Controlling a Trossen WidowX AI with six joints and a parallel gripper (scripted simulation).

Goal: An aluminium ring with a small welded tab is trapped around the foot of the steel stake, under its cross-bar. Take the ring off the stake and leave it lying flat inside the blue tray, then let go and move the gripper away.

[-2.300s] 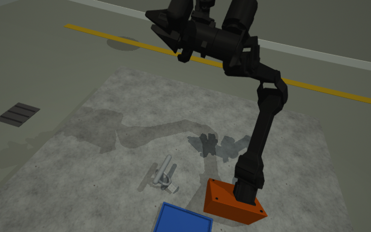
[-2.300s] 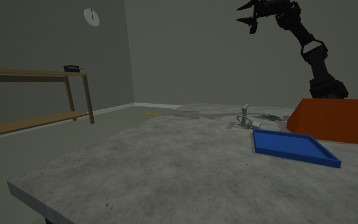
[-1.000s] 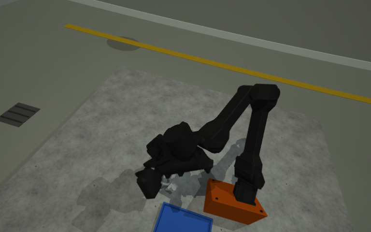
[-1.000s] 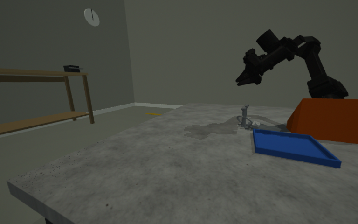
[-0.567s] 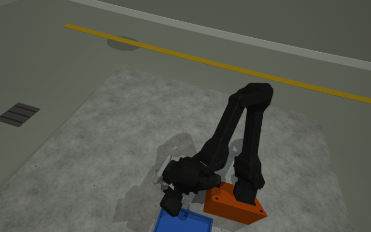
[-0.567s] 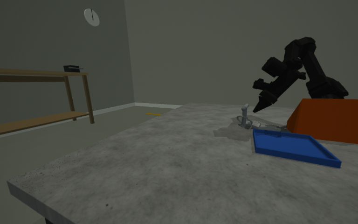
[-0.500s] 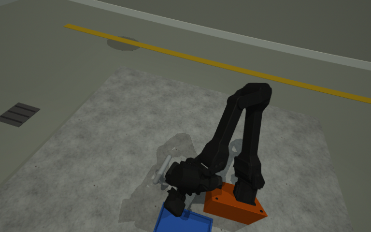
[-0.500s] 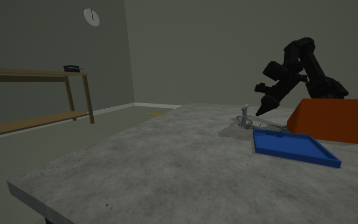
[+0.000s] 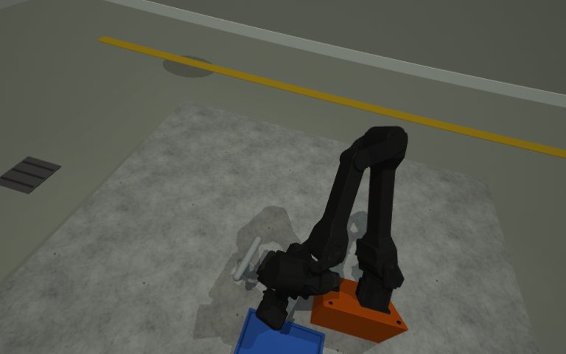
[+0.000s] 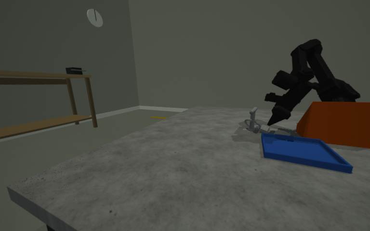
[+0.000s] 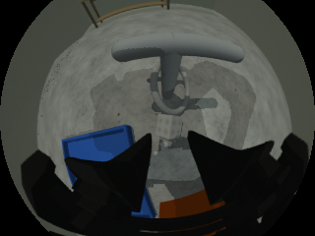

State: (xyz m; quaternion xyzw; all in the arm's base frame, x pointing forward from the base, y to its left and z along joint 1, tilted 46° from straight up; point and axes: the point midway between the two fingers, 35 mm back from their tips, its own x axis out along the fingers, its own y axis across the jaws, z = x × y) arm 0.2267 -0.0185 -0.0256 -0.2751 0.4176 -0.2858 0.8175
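Blue tray beside it, the steel stake stands ringed at its foot. The gripper, parted and empty, is apparently approaching; next it should clasp the tab of the aluminium ring.

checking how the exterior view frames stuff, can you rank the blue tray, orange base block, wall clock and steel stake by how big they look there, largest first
1. Orange base block
2. Blue tray
3. Wall clock
4. Steel stake
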